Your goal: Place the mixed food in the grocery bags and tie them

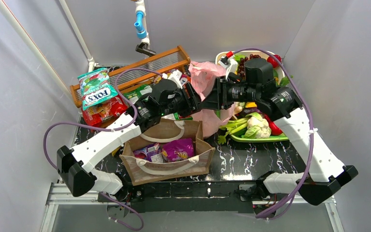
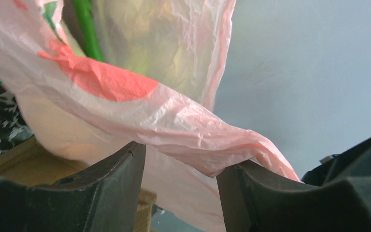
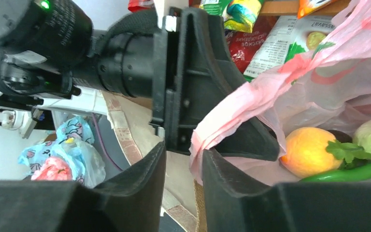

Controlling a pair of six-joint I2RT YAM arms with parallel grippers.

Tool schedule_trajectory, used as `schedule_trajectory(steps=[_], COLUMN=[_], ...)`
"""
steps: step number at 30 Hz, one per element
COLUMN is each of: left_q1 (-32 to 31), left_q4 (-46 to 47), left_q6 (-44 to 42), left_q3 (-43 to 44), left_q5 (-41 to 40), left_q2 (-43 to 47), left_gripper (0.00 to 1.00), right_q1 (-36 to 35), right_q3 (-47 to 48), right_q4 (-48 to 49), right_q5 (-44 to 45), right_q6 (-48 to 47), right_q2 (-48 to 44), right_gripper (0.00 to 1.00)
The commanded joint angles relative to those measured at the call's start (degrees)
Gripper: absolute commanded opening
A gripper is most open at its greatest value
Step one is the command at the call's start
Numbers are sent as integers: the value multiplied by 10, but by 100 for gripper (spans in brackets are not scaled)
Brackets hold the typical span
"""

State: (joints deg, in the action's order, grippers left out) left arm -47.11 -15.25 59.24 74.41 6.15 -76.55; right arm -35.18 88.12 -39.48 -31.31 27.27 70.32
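The pink grocery bag [image 1: 207,77] stands between my two grippers, behind the brown tote [image 1: 174,166]. My left gripper [image 1: 196,99] is open; a twisted strip of the pink bag [image 2: 174,121] lies across both fingertips of this gripper [image 2: 181,157]. My right gripper [image 1: 211,98] faces it from the right, and in its wrist view this gripper [image 3: 179,150] is open with a narrow gap. The bag's rim [image 3: 232,111] hangs over its right finger [image 3: 232,179]. An orange [image 3: 306,150] and a green stalk [image 3: 352,169] lie inside the bag. Purple packets [image 1: 178,150] lie in the tote.
A wooden rack [image 1: 140,67] stands at the back left, with a teal Fox's packet [image 1: 95,94] and red packets [image 1: 104,110] beside it. A green tray [image 1: 251,139] with a cauliflower [image 1: 257,123] sits at the right. Grapes [image 1: 244,65] lie behind my right arm.
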Motion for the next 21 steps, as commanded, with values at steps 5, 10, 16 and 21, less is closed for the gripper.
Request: schedule_trajectory(steps=[5, 10, 16, 21], left_q1=[-4, -3, -4, -3], left_q4=[96, 125, 135, 137], left_q6=[25, 39, 45, 48], left_q3=[-11, -22, -21, -13], left_q5=[-3, 0, 2, 3], left_q2=[-20, -25, -36, -48], left_gripper=[53, 53, 53, 53], right_q1=[-2, -2, -1, -1], right_q3=[153, 211, 250, 244], right_q4=[-123, -131, -131, -134], right_q5=[59, 92, 137, 183], right_q6=[-134, -160, -185, -204], right_q2=[35, 53, 69, 64], right_gripper=[72, 81, 84, 85])
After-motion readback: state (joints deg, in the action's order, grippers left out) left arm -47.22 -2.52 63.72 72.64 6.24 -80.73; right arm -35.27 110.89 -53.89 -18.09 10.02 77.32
